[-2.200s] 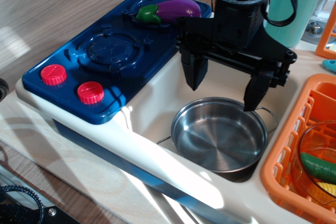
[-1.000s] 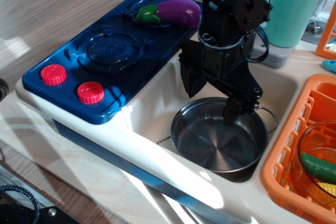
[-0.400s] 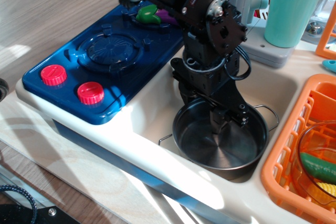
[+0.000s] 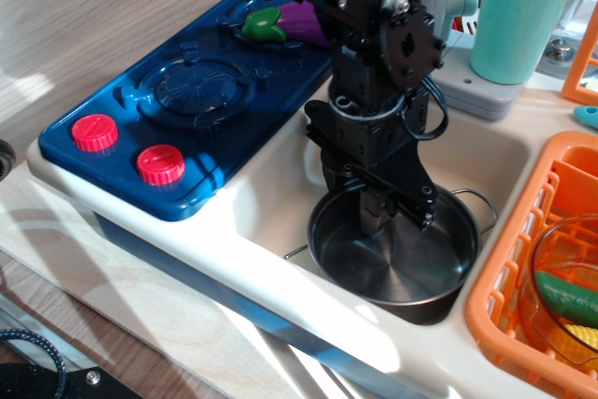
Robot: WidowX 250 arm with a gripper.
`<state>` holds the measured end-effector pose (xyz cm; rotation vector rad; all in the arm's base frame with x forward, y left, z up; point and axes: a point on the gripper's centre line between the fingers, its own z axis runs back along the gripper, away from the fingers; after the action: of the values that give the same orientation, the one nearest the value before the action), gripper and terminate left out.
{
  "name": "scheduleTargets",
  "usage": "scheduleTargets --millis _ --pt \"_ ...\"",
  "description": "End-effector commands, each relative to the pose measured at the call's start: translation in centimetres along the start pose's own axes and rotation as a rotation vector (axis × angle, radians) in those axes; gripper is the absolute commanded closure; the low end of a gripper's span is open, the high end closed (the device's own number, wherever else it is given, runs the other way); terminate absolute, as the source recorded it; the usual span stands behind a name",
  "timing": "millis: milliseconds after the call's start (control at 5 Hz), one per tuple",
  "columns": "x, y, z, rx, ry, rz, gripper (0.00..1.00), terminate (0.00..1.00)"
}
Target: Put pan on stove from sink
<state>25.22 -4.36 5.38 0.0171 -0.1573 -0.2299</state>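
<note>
Only the one view, looking down over my wrist. My fingers (image 4: pixel 360 201) are down at the pan (image 4: pixel 397 254), which sits in the sink (image 4: pixel 271 198), and they straddle its far-left rim: one finger reaches inside the bowl, the other sits outside the wall, mostly hidden by my own housing. The gap looks narrow, but I cannot tell whether the rim is actually pinched or just bracketed.

The stove (image 4: pixel 201 91) lies up and to my left, its near burner bare, while an eggplant (image 4: pixel 280 21) occupies the far one.

The risk, I judge, is a thin shiny rim held at one edge. If I lift with a weak pinch, the pan could tilt, swing or slip back. The sink wall between me and the stove could also catch its underside.
</note>
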Motion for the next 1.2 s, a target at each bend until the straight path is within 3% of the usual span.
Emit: scheduleTargets --millis 0,600,1000 --pt "1.5 1.4 4.0 0.061 -0.009 -0.015 1.0 0.0" --pt "0.7 5.3 11.6 0.196 0.091 -0.079 1.0 0.0" --pt "-0.3 9.9 14.7 0.282 0.09 -0.154 1.0 0.0"
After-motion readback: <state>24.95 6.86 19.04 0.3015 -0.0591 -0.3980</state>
